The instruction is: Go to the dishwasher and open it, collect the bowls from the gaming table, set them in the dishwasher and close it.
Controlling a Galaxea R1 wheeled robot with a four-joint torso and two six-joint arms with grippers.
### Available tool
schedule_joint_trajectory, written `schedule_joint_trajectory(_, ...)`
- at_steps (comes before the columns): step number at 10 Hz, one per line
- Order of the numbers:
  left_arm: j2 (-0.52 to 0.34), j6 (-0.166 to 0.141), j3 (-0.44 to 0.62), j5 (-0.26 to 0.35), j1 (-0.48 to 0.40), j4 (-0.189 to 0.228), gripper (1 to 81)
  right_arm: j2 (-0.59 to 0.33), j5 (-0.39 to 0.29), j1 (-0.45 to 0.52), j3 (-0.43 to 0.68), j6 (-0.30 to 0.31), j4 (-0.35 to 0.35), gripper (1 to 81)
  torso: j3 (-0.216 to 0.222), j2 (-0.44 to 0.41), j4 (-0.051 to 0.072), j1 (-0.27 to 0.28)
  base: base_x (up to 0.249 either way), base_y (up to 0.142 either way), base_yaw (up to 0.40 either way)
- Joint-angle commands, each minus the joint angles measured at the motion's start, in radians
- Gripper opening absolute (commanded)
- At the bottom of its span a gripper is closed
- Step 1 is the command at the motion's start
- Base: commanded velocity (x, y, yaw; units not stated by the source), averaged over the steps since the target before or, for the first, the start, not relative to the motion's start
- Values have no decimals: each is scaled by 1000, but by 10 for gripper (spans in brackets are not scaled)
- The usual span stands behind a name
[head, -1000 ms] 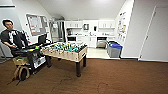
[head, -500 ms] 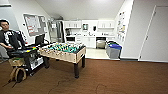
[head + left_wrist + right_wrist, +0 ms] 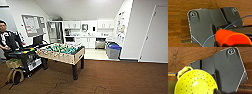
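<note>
An orange bowl (image 3: 231,37) sits close under the left wrist camera, with my left gripper (image 3: 223,45) shut on its rim. A yellow bowl with small holes and a loop handle (image 3: 196,83) sits in my right gripper (image 3: 217,91), a dark finger at its edge. Both hang above my dark base plate and the brown carpet. The dishwasher (image 3: 100,43), a steel front under the white counter, stands far off in the kitchen at the back; its door state is too small to tell. The gaming table is ahead on the left.
A green-field foosball table (image 3: 62,53) stands ahead on the left, on brown carpet (image 3: 112,77). A person stands at a dark control cart (image 3: 23,58) at far left. A grey bin with a blue lid (image 3: 113,50) stands by the right wall near the kitchen entrance.
The whole head picture has shifted: the foosball table and kitchen look slightly nearer and the person stands further left, so the camera has moved forward.
</note>
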Motion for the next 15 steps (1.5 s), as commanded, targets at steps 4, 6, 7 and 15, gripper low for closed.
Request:
schedule_joint_trajectory(4,-18,-1,5,39,-53,-4,10,-4,-27,57,2,-2,-12,10,0,0,0,0,111,-69,0)
schedule_joint_trajectory(6,-18,-1,5,39,-53,-4,10,-5,-27,57,1,-2,-12,10,0,0,0,0,100,0,0)
schedule_joint_trajectory(7,-18,-2,5,39,-53,-4,10,-5,-27,57,1,-2,-12,10,0,0,0,0,102,0,0)
schedule_joint_trajectory(15,-11,-1,4,39,-53,-4,10,-4,-27,60,-2,-1,-9,10,0,0,0,-1,129,-17,0)
